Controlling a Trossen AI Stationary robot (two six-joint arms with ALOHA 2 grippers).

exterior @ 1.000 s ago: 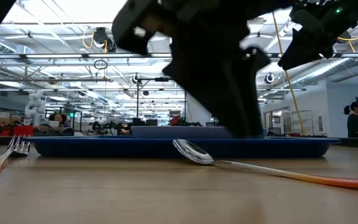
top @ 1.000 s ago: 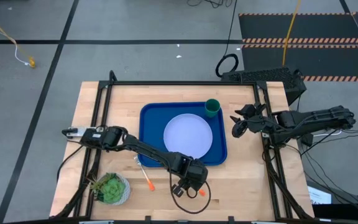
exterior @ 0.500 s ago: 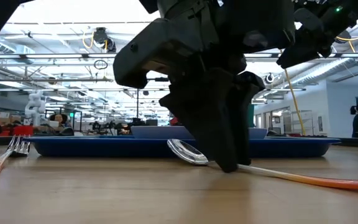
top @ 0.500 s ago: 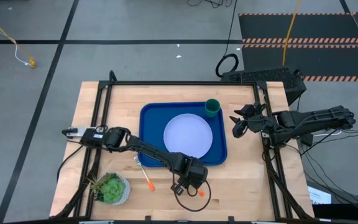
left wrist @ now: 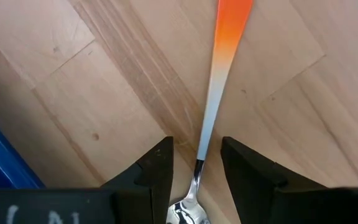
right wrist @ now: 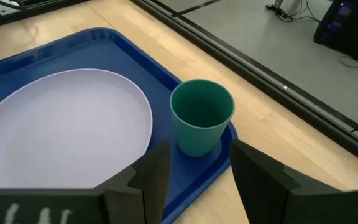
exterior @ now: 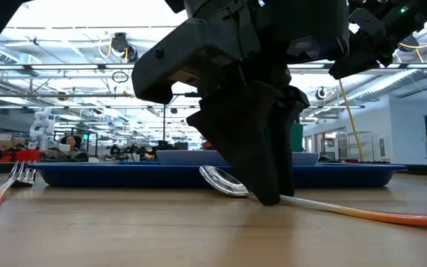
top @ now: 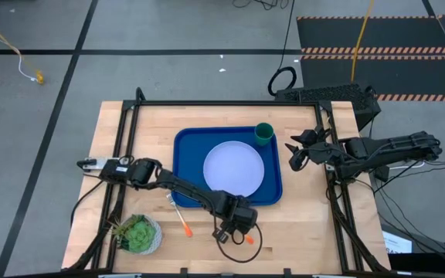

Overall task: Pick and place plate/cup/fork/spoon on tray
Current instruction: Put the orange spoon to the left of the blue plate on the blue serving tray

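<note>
Spoon [left wrist: 211, 109]: lies flat on the wooden table [top: 114, 131] just in front of the tray's near edge, silver bowl toward the tray, orange handle pointing away. Left gripper [left wrist: 195, 163]: lowered to the tabletop over the spoon's neck, one finger on each side of the thin shaft, fingers spread and not yet pinching it. Tray [top: 185, 143]: blue, at the table's middle, carrying the plate [top: 233, 169] at its centre and the cup [top: 263, 133] upright in its far right corner, just beside the plate. Fork [top: 179, 215]: on the bare wood left of the left gripper, near the tray's front left corner, orange handle toward the table's front. Right gripper [right wrist: 194, 163]: raised beside the tray's right side, fingers released and holding nothing. Potted plant [top: 136, 232]: front left corner of the table.
</note>
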